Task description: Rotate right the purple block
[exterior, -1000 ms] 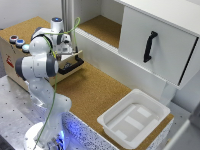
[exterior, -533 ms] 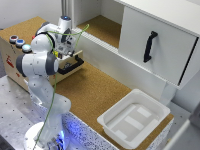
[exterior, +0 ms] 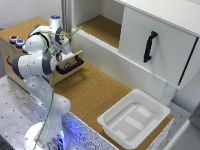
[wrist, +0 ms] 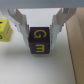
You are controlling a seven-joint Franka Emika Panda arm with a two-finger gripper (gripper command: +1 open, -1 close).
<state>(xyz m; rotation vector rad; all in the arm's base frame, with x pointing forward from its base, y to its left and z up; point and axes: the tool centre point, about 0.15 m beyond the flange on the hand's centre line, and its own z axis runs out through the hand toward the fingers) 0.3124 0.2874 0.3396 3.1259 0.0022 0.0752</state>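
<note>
The purple block [wrist: 40, 42], a cube with yellow letters on its faces, sits on a white surface in the wrist view. My gripper [wrist: 41, 38] straddles it, with one finger [wrist: 23, 25] against each side, so the jaws look shut on it. In the exterior view the gripper [exterior: 62, 52] is down by the open wooden drawer at the exterior view's left. There the dark block shows just behind the drawer front.
A yellow block [wrist: 4, 29] lies close beside the purple one. The wooden drawer front with a black handle [exterior: 71, 65] stands just by the gripper. A white tray [exterior: 134, 119] sits at the front right, and a white cabinet door with a black handle [exterior: 149, 46] is at the back.
The arm's upper links have shifted slightly over the drawer. The gripper stays low at the same spot.
</note>
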